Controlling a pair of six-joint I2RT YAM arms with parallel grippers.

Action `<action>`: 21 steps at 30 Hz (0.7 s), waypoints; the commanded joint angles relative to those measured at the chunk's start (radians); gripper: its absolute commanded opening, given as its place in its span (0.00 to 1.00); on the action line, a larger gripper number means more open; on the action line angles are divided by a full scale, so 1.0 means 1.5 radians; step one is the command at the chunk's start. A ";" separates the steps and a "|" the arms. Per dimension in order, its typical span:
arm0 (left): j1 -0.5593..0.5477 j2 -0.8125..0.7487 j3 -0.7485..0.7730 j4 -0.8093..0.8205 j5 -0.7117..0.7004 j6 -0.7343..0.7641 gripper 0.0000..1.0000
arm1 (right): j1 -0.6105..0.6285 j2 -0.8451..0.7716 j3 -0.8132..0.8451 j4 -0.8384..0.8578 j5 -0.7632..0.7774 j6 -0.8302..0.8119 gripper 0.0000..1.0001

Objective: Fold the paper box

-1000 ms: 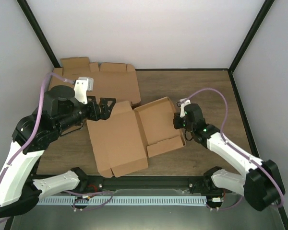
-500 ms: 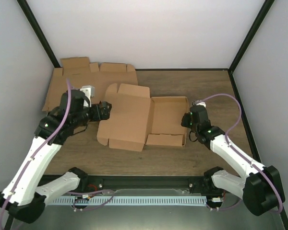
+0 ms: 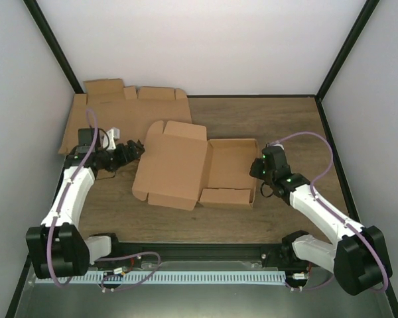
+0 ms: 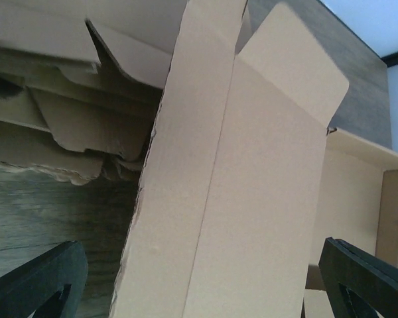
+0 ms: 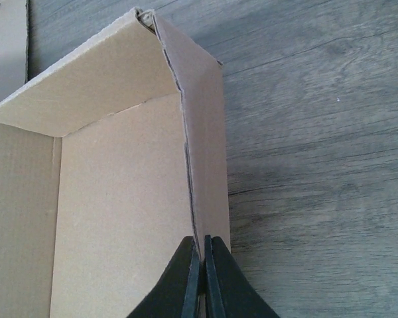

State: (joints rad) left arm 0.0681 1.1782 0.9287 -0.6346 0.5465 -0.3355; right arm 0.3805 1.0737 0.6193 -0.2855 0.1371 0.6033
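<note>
The right hand [image 3: 257, 168] is pinched shut on the right wall of the paper box [image 3: 186, 169], which lies mid-frame on the desk [image 3: 272, 126] with its lid open. The left hand [image 3: 135, 151] is spread wide and holds nothing. It sits just left of the lid, near the cardboard stack [image 3: 113, 106] at upper left.

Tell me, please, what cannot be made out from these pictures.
- Left wrist view: whether the open left gripper touches the paper box; the bottom edge cuts the lid off.
- Right wrist view: how deep the right gripper holds the box wall; its shut fingers cover it.
- Top view: how many sheets the pile of blanks holds; too thin, partly behind the left arm.
</note>
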 commanded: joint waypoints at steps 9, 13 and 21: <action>0.003 -0.009 -0.186 0.246 0.037 -0.046 0.98 | -0.007 0.008 -0.029 0.029 -0.053 0.019 0.01; 0.003 0.021 -0.208 0.275 0.027 -0.045 0.95 | -0.007 0.014 -0.035 0.038 -0.057 0.014 0.01; 0.002 0.072 -0.234 0.343 0.131 -0.068 0.66 | -0.007 0.033 -0.046 0.058 -0.078 0.009 0.01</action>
State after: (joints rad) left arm 0.0685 1.2751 0.5865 -0.1978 0.6666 -0.4316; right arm 0.3798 1.1133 0.5537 -0.2523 0.0505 0.6071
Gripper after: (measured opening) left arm 0.754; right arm 0.010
